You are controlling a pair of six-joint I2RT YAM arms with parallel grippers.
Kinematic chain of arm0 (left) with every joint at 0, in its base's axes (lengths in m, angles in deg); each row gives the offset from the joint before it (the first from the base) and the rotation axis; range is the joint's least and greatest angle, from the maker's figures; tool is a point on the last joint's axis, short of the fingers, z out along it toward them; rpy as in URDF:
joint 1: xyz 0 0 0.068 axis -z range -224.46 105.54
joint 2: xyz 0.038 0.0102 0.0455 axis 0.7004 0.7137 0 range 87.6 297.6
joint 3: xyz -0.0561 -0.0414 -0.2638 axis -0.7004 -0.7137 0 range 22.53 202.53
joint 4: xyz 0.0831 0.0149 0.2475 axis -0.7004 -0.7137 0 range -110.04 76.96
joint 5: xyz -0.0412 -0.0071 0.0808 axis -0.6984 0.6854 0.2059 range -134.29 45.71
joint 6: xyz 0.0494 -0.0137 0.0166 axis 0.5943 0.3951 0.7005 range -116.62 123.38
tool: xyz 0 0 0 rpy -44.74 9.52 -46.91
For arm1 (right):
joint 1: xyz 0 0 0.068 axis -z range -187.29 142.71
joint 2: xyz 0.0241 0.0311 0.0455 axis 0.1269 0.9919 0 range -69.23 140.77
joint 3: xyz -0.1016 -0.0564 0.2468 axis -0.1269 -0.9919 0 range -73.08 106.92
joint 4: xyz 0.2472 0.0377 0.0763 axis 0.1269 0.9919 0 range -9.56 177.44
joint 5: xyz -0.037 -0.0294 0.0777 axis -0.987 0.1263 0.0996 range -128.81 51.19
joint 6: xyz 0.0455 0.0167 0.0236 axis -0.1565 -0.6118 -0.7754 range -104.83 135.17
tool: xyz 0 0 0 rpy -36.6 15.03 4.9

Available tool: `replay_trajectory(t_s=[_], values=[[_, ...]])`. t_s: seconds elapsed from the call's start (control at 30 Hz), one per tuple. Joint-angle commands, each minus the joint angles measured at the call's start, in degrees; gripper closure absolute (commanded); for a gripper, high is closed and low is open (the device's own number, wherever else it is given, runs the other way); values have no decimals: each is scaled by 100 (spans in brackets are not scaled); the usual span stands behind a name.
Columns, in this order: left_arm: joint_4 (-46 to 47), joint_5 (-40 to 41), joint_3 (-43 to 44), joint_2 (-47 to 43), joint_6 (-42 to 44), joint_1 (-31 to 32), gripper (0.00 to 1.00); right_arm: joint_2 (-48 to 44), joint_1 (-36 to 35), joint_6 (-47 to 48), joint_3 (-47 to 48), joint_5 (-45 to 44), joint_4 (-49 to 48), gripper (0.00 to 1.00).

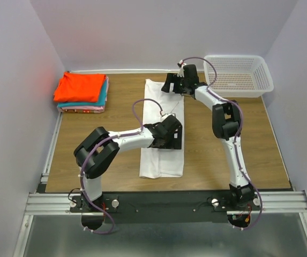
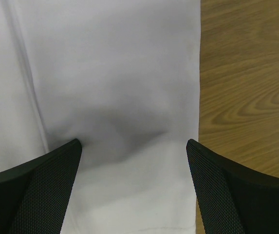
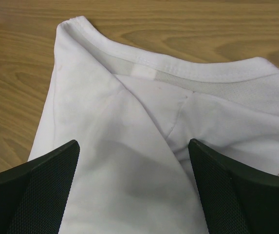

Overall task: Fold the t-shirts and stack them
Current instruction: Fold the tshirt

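Note:
A white t-shirt (image 1: 161, 160) lies on the wooden table, folded into a long narrow strip that runs from near to far. Its collar end (image 3: 144, 68) points away from the arm bases. My left gripper (image 1: 170, 140) hovers open over the strip's middle, near its right edge. In the left wrist view the cloth (image 2: 110, 73) spans the gap of that gripper (image 2: 134, 146), untouched. My right gripper (image 1: 170, 84) is open over the collar end, and white cloth (image 3: 105, 126) lies between its spread fingers (image 3: 134, 146). Folded orange-red, teal and pink t-shirts (image 1: 81, 88) are stacked at the back left.
A white plastic mesh basket (image 1: 239, 75) stands at the back right corner. Bare wood (image 1: 217, 160) shows to the right of the strip, and more (image 1: 105, 115) lies between the strip and the stack. Walls close in the table on three sides.

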Motion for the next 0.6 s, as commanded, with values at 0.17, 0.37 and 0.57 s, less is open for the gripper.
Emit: replay_trajectory(t_s=[0.17, 0.37, 0.57], values=[[-466, -25, 751, 334, 144, 169, 3, 434, -2, 103, 165, 615, 726, 0], [-871, 590, 1077, -246, 223, 335, 2, -495, -2, 243, 156, 272, 770, 0], [-1109, 1100, 578, -1160, -136, 582, 2, -1727, 7, 165, -607, -218, 770, 0]])
